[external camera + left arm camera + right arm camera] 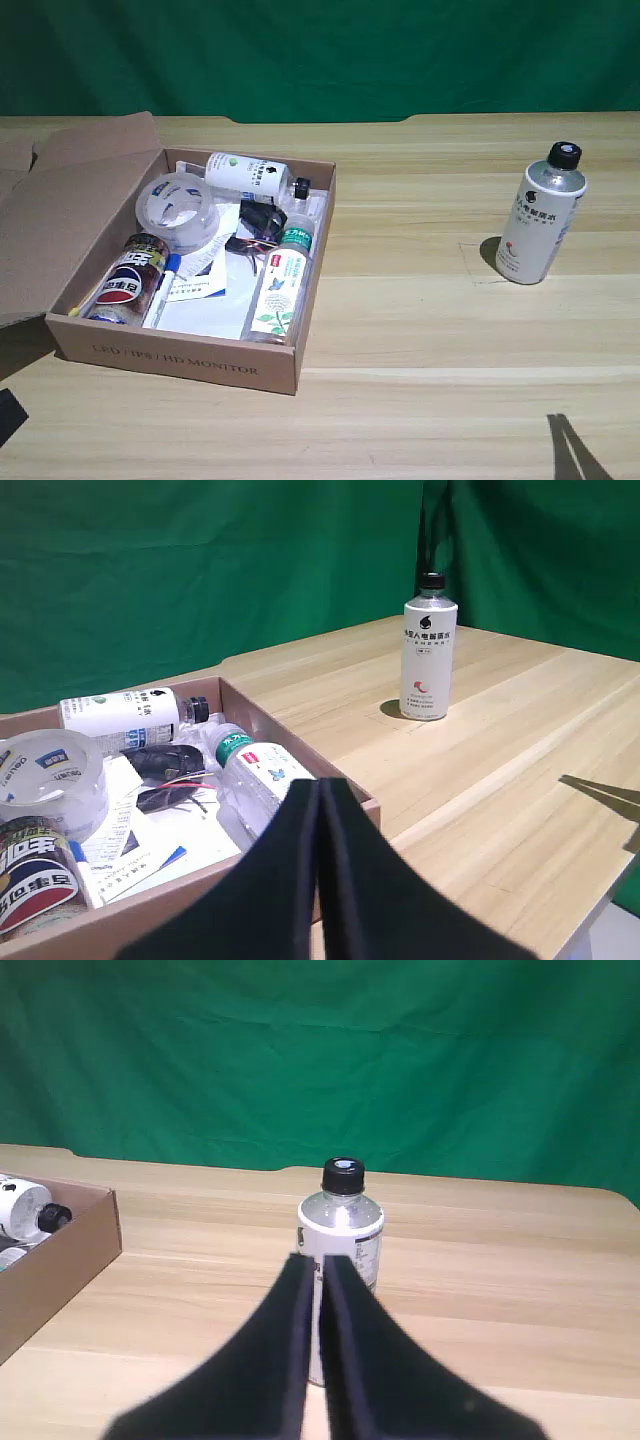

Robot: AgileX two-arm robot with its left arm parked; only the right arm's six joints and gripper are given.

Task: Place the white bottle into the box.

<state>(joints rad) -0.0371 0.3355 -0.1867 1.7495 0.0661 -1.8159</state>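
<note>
The white bottle (538,218) stands at three o'clock from the box (190,355), looks light and slippery, so the pinched-together, empty tool (313,1290) should open and grab its middle.

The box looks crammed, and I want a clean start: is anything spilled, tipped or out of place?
Nothing looks spilled or damaged. The white bottle stands upright, capped, alone on the table, well to the exterior view's right of the box. Inside, bottles, a can and a tape roll lie jumbled but contained.
</note>
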